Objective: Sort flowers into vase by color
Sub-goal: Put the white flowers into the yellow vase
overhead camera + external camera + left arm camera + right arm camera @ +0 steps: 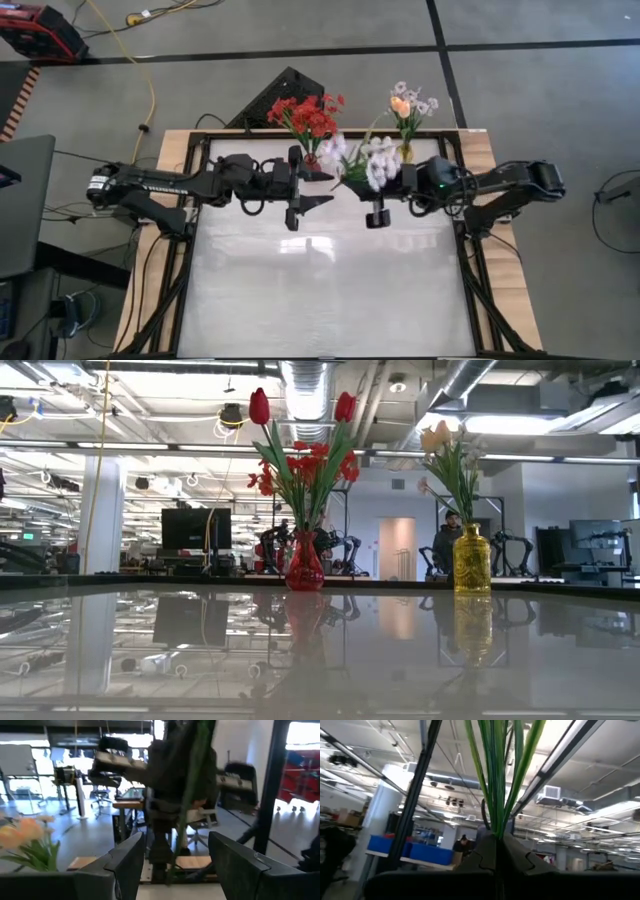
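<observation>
Glossy white table (330, 290) under both arms: right gripper (496, 851) pinches a white spray (378, 162) by its stems near the yellow vase (472, 560), left gripper (312, 188) spread empty; I'd pass those stems across to the left gripper.

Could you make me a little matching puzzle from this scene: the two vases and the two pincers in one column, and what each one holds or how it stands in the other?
Things:
1. red vase
2. yellow vase
3. left pincer
4. right pincer

States:
A. shut on a white spray
B. holds cream-peach tulips
C. open, holding nothing
D. holds red flowers

Pairs: 1-D, 2-B, 3-C, 4-A
</observation>
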`<action>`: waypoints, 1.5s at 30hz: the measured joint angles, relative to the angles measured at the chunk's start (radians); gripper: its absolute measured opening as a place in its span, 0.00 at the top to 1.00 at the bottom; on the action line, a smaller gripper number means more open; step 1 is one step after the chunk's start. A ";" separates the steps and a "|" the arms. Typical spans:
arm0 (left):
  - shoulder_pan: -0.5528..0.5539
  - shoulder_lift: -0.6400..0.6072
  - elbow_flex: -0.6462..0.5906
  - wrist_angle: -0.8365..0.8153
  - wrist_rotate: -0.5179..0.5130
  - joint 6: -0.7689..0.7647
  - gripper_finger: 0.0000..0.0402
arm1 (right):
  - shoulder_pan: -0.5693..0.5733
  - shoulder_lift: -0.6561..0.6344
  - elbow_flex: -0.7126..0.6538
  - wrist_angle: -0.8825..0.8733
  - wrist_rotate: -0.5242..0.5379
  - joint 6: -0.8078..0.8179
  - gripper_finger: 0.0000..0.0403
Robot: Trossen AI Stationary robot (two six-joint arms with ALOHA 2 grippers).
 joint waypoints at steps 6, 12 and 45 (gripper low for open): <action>0.001 0.000 0.000 -0.030 0.006 -0.036 0.48 | -0.024 0.070 0.054 -0.008 -0.046 0.049 0.92; 0.001 0.000 0.000 -0.084 0.007 -0.048 0.59 | -0.027 0.084 0.062 -0.024 -0.047 0.118 0.89; 0.014 -0.094 0.000 -0.429 -0.151 -0.200 1.00 | -0.072 0.045 0.061 -0.444 -0.015 0.282 0.40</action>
